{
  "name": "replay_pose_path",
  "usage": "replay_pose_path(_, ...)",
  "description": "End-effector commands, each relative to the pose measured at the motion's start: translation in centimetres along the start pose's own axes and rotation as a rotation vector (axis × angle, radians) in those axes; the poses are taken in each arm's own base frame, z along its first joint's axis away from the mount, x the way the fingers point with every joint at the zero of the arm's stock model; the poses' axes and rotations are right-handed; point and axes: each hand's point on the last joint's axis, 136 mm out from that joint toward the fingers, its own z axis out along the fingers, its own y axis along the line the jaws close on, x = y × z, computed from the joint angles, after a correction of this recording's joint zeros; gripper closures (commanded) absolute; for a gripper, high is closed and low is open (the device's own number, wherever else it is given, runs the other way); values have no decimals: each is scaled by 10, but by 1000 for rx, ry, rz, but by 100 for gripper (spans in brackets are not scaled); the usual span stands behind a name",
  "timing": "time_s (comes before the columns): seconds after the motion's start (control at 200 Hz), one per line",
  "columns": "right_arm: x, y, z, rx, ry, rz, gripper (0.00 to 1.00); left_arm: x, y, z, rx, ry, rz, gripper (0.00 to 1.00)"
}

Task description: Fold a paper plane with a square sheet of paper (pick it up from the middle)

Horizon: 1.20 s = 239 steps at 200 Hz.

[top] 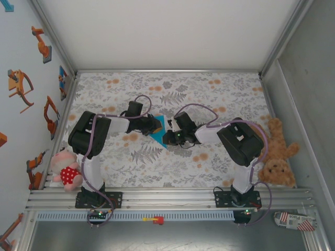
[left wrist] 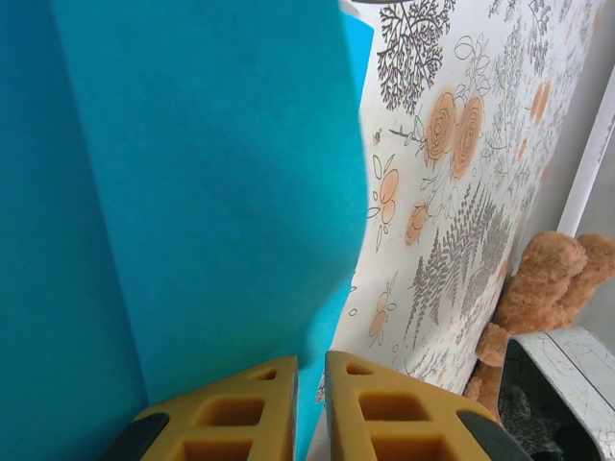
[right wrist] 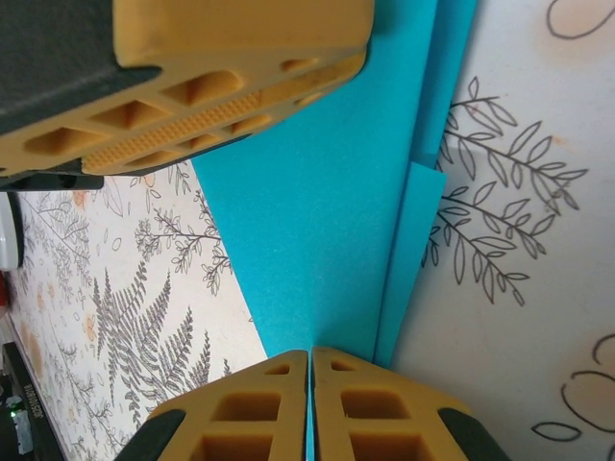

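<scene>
Right wrist: mid-fold.
My left gripper [left wrist: 310, 363], right gripper [right wrist: 311, 355] nip the square sheet of paper [right wrist: 317, 230] ahead; next, probably flatten crease.

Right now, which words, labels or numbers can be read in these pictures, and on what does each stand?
"Place": on the striped packet at the near right corner; the word before it is too blurred to read.
No text on the blue paper, the tablecloth or the wall stickers.
</scene>
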Motion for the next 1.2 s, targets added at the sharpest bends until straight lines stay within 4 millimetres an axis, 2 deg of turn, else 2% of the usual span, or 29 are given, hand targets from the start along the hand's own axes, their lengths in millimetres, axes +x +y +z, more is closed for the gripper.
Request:
replay_pose_path(0.0, 17, -22, 4, 91, 50, 19, 91, -1, -3, 2, 0, 13, 14, 83)
replay_pose_path(0.245, 28, -36, 1, 155, 81, 19, 92, -18, -26, -25, 38, -49, 79, 82)
replay_pose_path(0.421, 28, -38, -1, 171, 85, 12, 92, -14, -18, -34, 44, -67, 98, 82)
replay_pose_path(0.576, 27, -38, -1, 175, 86, 11, 93, -8, -15, -31, 68, -55, 104, 84)
replay_pose_path(0.886, 27, -39, -1, 179, 91, 14, 93, -5, -24, -13, 90, -14, 127, 84)
replay_pose_path(1.192, 29, -41, -1, 186, 94, 16, 93, -5, -8, 1, 42, 9, 86, 84)
